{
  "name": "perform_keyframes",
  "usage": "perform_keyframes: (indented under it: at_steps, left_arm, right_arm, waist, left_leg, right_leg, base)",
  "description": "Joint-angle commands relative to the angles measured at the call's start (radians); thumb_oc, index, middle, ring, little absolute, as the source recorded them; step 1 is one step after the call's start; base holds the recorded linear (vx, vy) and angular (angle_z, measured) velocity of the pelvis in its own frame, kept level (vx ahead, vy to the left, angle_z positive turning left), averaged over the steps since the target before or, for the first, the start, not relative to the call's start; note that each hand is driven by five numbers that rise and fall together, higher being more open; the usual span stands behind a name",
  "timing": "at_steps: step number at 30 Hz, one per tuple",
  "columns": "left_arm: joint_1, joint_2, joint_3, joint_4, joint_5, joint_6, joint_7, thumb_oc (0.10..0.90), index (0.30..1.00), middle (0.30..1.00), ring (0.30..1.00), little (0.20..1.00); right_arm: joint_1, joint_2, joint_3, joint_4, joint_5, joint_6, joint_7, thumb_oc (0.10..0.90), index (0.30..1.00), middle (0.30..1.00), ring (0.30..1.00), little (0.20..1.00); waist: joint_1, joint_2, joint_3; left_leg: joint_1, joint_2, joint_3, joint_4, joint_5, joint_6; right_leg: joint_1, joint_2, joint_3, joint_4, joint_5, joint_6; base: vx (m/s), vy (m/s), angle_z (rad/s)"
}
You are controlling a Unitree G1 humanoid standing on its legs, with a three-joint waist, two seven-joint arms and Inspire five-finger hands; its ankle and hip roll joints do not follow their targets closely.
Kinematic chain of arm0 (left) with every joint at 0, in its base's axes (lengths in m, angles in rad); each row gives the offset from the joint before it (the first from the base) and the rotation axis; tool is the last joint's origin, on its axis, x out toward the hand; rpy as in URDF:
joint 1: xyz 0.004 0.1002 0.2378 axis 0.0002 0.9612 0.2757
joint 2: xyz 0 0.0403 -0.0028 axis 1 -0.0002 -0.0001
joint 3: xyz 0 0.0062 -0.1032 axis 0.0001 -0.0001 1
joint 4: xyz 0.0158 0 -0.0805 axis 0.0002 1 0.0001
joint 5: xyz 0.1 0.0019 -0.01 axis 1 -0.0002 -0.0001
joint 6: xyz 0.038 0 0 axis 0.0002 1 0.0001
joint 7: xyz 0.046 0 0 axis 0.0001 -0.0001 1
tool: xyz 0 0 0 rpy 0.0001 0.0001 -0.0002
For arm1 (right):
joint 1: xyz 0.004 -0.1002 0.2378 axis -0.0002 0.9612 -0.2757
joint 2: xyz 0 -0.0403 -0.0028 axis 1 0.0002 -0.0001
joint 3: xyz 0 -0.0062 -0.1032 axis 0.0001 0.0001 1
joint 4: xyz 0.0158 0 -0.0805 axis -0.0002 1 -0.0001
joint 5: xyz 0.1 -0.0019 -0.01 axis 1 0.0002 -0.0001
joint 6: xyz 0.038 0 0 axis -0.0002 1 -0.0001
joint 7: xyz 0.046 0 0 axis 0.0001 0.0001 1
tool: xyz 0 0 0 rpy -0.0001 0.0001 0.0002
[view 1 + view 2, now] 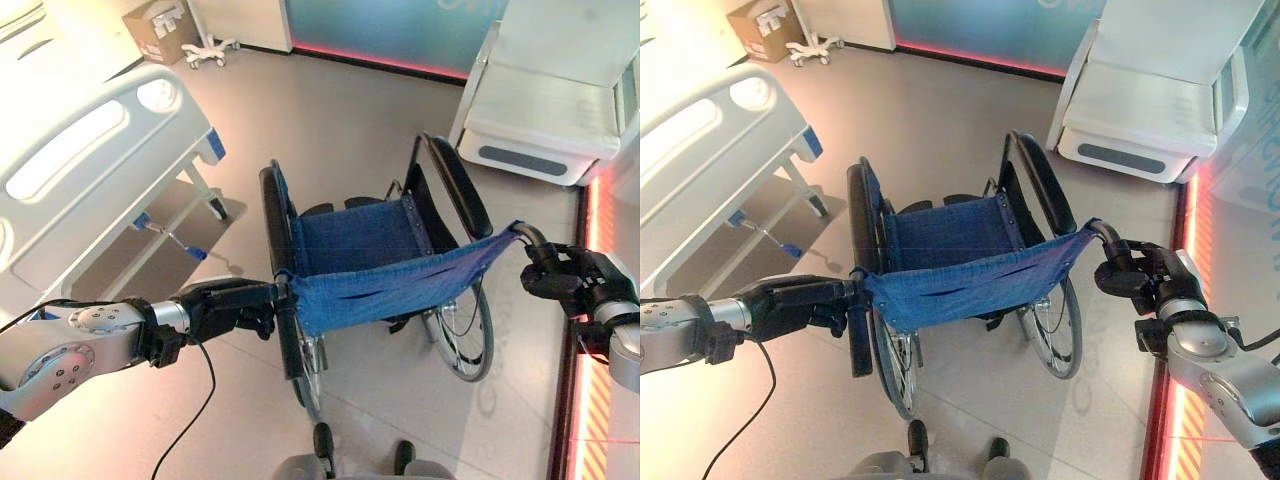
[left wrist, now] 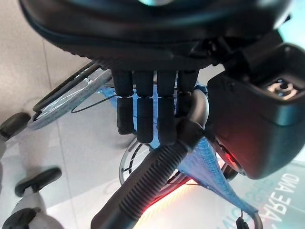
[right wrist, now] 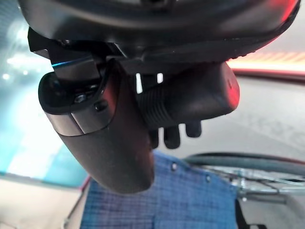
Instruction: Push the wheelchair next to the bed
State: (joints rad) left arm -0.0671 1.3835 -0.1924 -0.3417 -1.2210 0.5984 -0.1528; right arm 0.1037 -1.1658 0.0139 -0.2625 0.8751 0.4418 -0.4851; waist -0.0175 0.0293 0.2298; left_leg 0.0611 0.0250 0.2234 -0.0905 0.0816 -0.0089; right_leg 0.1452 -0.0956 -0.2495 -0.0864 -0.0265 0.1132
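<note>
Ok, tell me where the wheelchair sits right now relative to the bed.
In the left eye view the wheelchair stands mid-floor, right of the bed with bare floor between them. The right hand grips one of its push handles; the left hand is at the other.

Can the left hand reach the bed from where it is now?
Probably not: the left hand is at the wheelchair's push handle, and open floor separates it from the bed. It would have to leave the handle and stretch out.

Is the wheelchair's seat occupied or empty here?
Empty: the wheelchair shows bare blue seat cloth, nothing on it.
</note>
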Motion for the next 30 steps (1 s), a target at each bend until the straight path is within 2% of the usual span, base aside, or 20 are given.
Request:
perform_keyframes:
  at_steps: [1,2,5,9,11,15,25,30]
  left_arm:
    - [0.016,-0.035,0.064,-0.108,-0.029,-0.075,-0.049,0.522,0.484,0.484,0.484,0.484]
    - [0.019,-0.033,0.07,-0.107,-0.028,-0.073,-0.036,0.8,0.9,0.9,0.9,0.9]
    - [0.049,-0.032,0.112,-0.093,-0.022,-0.056,0.025,0.8,0.9,0.9,0.9,0.9]
    - [0.121,-0.033,0.202,-0.064,0.02,0.007,0.074,0.8,0.9,0.9,0.9,0.9]
    - [0.177,-0.029,0.26,-0.055,0.038,0.022,0.053,0.8,0.9,0.9,0.9,0.9]
    - [0.274,-0.013,0.356,-0.054,-0.015,0.065,0.024,0.8,0.9,0.9,0.9,0.9]
    - [0.372,0.0,0.435,-0.059,0.012,0.039,-0.052,0.8,0.9,0.9,0.9,0.9]
    - [0.388,0.0,0.43,-0.076,0.026,0.074,-0.156,0.8,0.9,0.9,0.9,0.9]
  right_arm:
    - [-0.04,-0.017,0.014,-0.04,0.062,-0.098,0.01,0.4,0.3,0.3,0.3,0.3]
    - [-0.038,-0.015,0.014,-0.04,0.06,-0.1,0.009,0.4,0.3,0.3,0.3,0.3]
    - [-0.033,-0.016,0.006,-0.038,0.064,-0.101,0.011,0.4,0.3,0.3,0.3,0.3]
    - [-0.011,-0.017,-0.028,-0.043,0.068,-0.091,0.023,0.4,0.3,0.3,0.3,0.3]
    - [0.01,-0.027,-0.054,-0.054,0.083,-0.089,0.024,0.4,0.3,0.3,0.3,0.3]
    - [0.048,-0.039,-0.093,-0.067,0.108,-0.095,0.03,0.4,0.3,0.3,0.3,0.3]
    - [0.061,-0.031,-0.087,-0.083,0.116,-0.12,0.012,0.4,0.3,0.3,0.3,0.3]
    - [0.055,-0.034,-0.079,-0.089,0.121,-0.128,0.004,0.4,0.3,0.3,0.3,0.3]
  waist:
    - [-0.02,0.014,-0.031]
    - [-0.018,0.015,-0.032]
    - [-0.013,0.017,-0.036]
    - [-0.008,0.017,-0.04]
    - [-0.005,0.017,-0.039]
    - [0.002,0.02,-0.038]
    - [0.016,0.029,-0.042]
    - [0.018,0.032,-0.038]
  left_leg:
    - [0.048,0.042,0.033,0.003,-0.055,-0.052]
    - [0.048,0.042,0.032,0.003,-0.055,-0.053]
    - [0.049,0.042,0.031,0.003,-0.055,-0.053]
    - [0.05,0.04,0.027,0.003,-0.055,-0.054]
    - [0.05,0.039,0.025,0.003,-0.056,-0.053]
    - [0.05,0.039,0.021,0.003,-0.054,-0.054]
    - [0.054,0.04,0.019,0.003,-0.054,-0.057]
    - [0.055,0.044,0.019,0.003,-0.049,-0.061]
  right_leg:
    - [-0.051,-0.018,-0.001,-0.001,0.082,0.043]
    - [-0.05,-0.018,-0.003,-0.001,0.081,0.043]
    - [-0.048,-0.02,-0.009,-0.001,0.079,0.043]
    - [-0.045,-0.02,-0.013,-0.001,0.077,0.043]
    - [-0.043,-0.02,-0.015,-0.001,0.076,0.043]
    - [-0.041,-0.022,-0.025,-0.001,0.078,0.043]
    - [-0.031,-0.026,-0.049,-0.001,0.075,0.042]
    - [-0.029,-0.026,-0.054,-0.001,0.074,0.038]
  base:
    - [0.0,0.0,0.0]
    - [0.0,0.0,0.0]
    - [0.0,0.0,0.0]
    - [0.0,0.0,0.0]
    - [0.0,0.0,0.0]
    - [-0.01,-0.014,0.02]
    - [-0.01,-0.034,0.06]
    - [0.0,-0.009,0.02]
